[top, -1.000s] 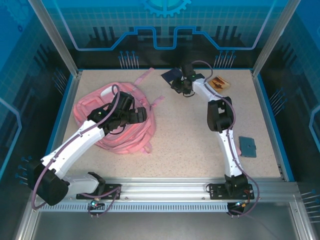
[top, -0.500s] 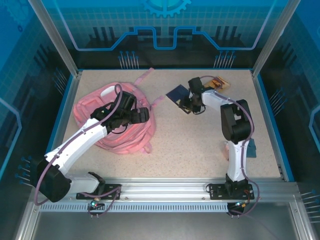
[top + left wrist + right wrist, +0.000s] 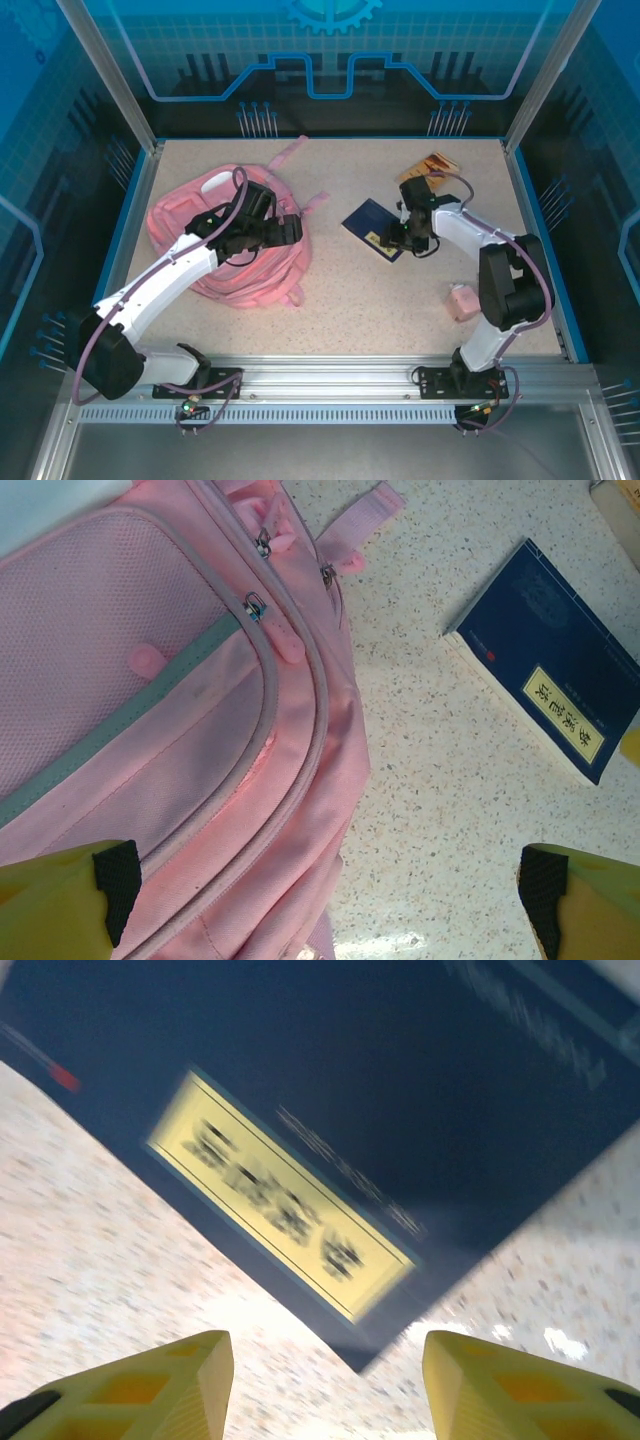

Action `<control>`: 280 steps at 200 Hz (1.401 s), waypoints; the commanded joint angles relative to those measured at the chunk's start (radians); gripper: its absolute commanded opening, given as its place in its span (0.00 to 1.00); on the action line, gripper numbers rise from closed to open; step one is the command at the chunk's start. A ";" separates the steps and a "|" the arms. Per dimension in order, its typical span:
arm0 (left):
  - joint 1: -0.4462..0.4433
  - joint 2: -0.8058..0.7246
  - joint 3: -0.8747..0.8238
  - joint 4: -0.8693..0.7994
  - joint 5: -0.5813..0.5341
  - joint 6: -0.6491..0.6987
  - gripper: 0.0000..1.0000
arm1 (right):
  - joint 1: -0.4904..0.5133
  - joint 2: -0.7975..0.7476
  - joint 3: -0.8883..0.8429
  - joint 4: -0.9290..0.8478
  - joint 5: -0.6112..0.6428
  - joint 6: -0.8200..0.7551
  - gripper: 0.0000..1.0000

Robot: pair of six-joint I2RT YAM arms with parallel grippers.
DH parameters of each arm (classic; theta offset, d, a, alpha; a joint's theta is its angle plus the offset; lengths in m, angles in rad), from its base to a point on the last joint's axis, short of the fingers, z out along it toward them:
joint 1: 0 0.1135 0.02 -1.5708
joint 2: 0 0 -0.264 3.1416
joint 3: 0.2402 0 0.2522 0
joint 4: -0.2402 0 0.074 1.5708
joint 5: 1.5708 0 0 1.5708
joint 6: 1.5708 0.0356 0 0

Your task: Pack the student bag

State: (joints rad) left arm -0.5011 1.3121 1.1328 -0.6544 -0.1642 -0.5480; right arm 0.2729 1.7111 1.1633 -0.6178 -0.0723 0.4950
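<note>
Pink soft fabric student bag [image 3: 170, 215] lies flat on the left half of the speckled table [image 3: 350, 300], zips looking shut in my left wrist view. My left gripper [image 3: 285, 230] hovers over its right edge with jaws spread wide, holding nothing. My right gripper [image 3: 325, 1370] sits low over the thin dark blue book with a yellow label [image 3: 372, 225], flat on the table to the bag's right, jaws part-way apart with nothing clamped that I can make out; best bet is left takes a pink zip pull [image 3: 285, 640] and opens a compartment first, while right pinches the book by one edge, since flat covers slip.
</note>
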 commanded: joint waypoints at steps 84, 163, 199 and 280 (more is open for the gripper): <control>0.002 -0.003 0.029 -0.010 0.019 -0.046 0.99 | 0.112 0.434 0.510 -0.031 0.036 0.171 0.53; 0.001 0.034 0.036 0.002 0.030 -0.033 0.99 | 0.225 0.407 0.363 -0.074 -0.062 0.069 0.53; 0.002 0.064 0.043 0.019 0.056 -0.026 0.99 | 0.283 0.207 0.076 -0.027 -0.089 0.089 0.53; -0.060 0.253 0.152 0.092 0.192 -0.011 0.92 | 0.232 -0.168 -0.199 -0.101 0.010 0.152 0.55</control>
State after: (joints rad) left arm -0.5213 1.4914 1.2018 -0.5980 -0.0608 -0.5774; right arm 0.5549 1.6192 0.9573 -0.6655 -0.1062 0.6300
